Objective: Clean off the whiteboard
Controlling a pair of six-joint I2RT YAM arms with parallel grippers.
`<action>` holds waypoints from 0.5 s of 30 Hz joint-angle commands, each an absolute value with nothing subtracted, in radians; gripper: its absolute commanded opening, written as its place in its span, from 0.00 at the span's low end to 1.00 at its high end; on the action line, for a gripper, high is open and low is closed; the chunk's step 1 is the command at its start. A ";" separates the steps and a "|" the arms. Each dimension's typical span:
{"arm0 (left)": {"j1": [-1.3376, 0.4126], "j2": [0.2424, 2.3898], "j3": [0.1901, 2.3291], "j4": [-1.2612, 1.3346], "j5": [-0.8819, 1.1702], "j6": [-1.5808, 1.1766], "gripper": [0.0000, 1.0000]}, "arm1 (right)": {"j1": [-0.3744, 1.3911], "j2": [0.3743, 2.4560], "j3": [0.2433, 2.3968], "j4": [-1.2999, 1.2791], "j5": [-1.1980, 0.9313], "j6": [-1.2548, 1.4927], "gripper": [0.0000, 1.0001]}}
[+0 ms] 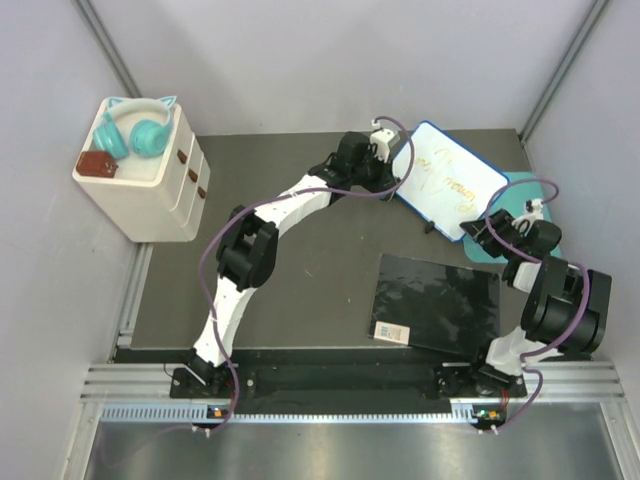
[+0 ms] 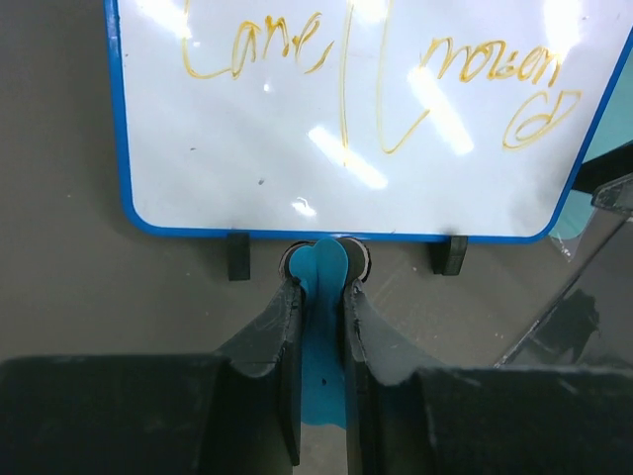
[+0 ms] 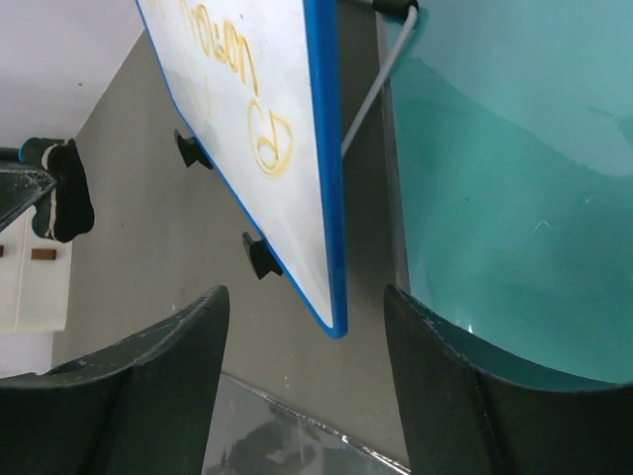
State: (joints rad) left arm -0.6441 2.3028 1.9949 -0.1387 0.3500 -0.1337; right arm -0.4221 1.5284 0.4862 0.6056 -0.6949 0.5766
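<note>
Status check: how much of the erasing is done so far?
Nothing erased yet: yellow scribbles cover the blue-rimmed white whiteboard. In hand: left gripper is shut on a flat blue tool at the board's footed edge; right gripper is open by a corner. Left: all the wiping.

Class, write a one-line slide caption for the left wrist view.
Left gripper, shut on a blue piece, faces the whiteboard, its yellow scribbles not yet erased.

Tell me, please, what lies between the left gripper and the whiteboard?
The left wrist view shows only a blue rounded tool, clamped in the left gripper, reaching the lower rim of the whiteboard; otherwise bare dark tabletop.
</note>
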 commanded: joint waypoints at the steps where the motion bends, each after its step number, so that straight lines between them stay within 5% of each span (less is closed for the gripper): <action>1: -0.647 2.329 2.063 -0.054 0.397 -0.215 0.00 | -0.433 1.542 0.540 0.628 -0.712 0.549 0.62; 15: -0.647 2.361 2.022 0.207 0.382 -0.452 0.00 | -0.431 1.719 0.683 0.546 -0.747 0.609 0.47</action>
State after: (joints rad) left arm -0.6445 2.3680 2.0144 0.0834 0.4297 -0.3855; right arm -0.4232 1.6871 0.6147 0.5602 -0.7113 0.5987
